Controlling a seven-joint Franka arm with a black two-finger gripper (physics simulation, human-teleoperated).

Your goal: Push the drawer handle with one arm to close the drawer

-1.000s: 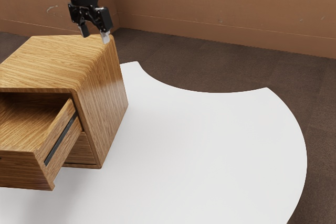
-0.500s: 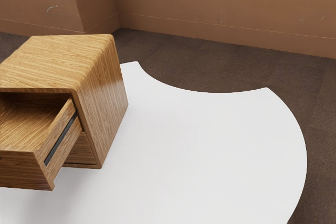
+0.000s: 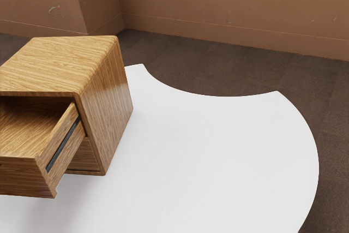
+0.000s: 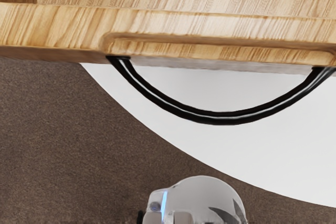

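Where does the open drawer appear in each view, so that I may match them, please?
Exterior view: the open drawer is at the lower left, sticking out of the cabinet.
Wrist view: it is the wood that the curved black handle joins.
Shared landmark: the white tabletop.

Wrist cam gives me part of the rig's arm (image 4: pixel 197 195): smooth, rounded lt-grey shell w/ a soft sheen, dk curved, pointed marks (image 4: pixel 226 214), a thin bright-blue strip (image 4: pixel 164 203) beside a small roundish bluish spot (image 4: pixel 155 206), plus pale squarish bits (image 4: pixel 182 217) and a blk bit (image 4: pixel 140 217) low down.
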